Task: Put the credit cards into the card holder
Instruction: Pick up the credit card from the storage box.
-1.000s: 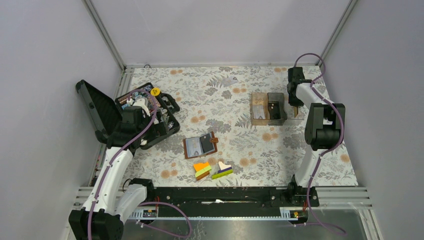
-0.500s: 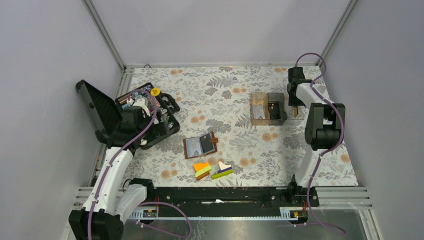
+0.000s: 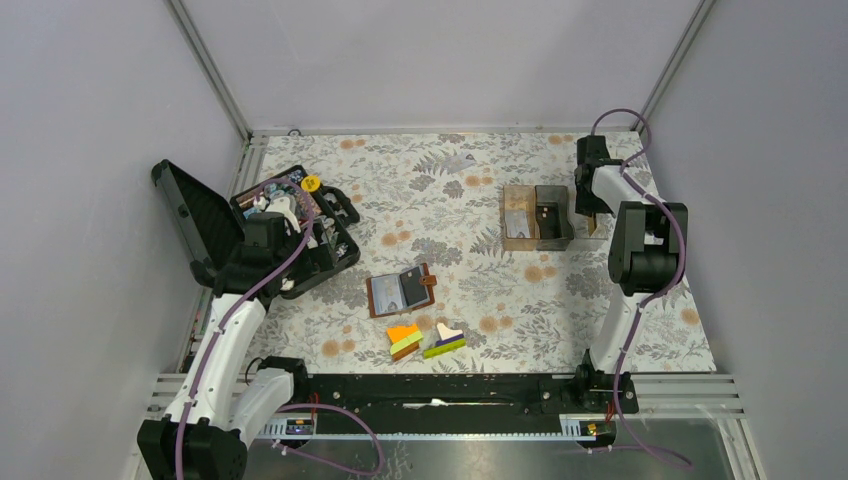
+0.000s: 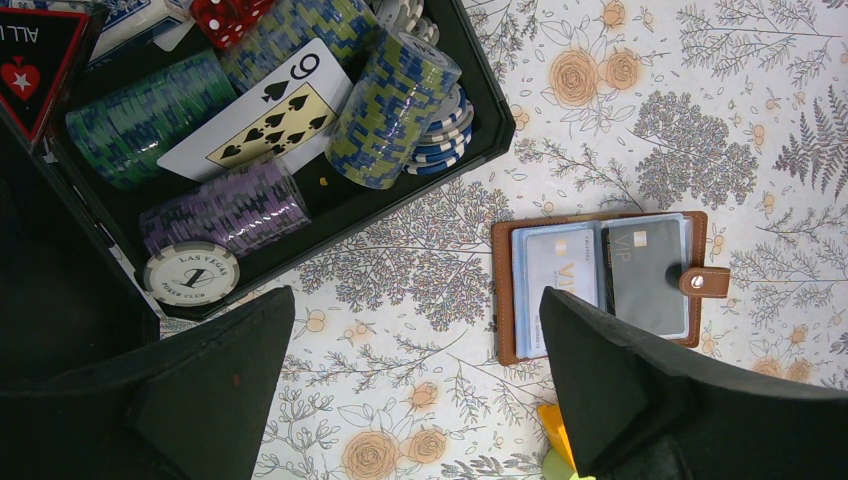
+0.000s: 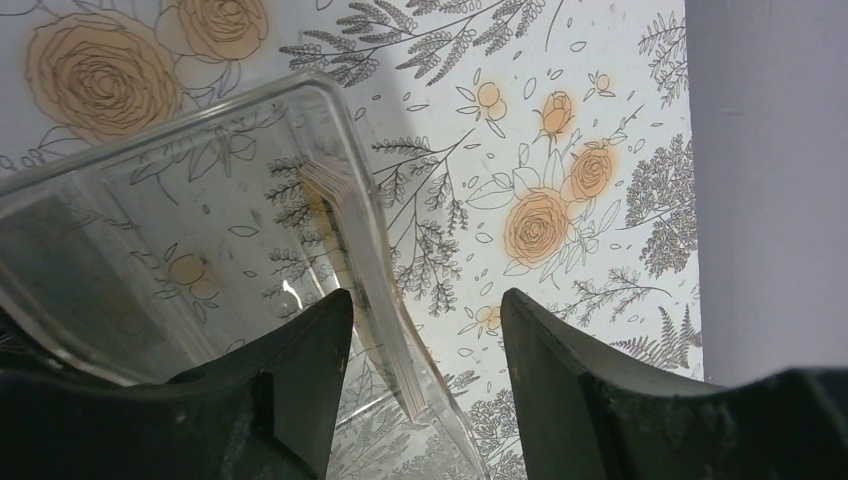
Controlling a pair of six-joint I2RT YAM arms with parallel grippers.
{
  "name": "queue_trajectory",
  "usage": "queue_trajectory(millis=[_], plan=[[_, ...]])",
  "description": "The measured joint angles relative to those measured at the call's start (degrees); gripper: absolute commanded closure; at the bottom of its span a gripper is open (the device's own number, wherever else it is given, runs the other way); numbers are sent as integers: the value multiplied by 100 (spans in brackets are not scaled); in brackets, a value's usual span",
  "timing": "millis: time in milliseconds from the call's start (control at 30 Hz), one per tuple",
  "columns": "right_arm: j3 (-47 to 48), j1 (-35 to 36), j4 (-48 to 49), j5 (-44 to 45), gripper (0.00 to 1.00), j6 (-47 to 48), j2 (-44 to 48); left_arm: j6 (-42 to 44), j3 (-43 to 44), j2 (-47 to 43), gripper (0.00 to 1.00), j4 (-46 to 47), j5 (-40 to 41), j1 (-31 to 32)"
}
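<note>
Right hand (image 5: 425, 300) open astride tan card (image 5: 350, 240)

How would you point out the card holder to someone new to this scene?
On the floral tablecloth, look near the middle, between the open black case of poker chips on the left and the coloured blocks at the near edge. The card holder lies open: the only brown leather folder, with a snap tab and two cards showing inside.
</note>
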State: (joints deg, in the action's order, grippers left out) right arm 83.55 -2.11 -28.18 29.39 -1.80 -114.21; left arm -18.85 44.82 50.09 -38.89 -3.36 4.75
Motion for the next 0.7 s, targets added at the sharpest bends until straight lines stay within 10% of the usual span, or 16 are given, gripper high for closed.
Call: queue_trajectory(millis=[700], plan=[[7,-68,-131,-55,46,-28,92,0,0,0,1,2,-7,0]])
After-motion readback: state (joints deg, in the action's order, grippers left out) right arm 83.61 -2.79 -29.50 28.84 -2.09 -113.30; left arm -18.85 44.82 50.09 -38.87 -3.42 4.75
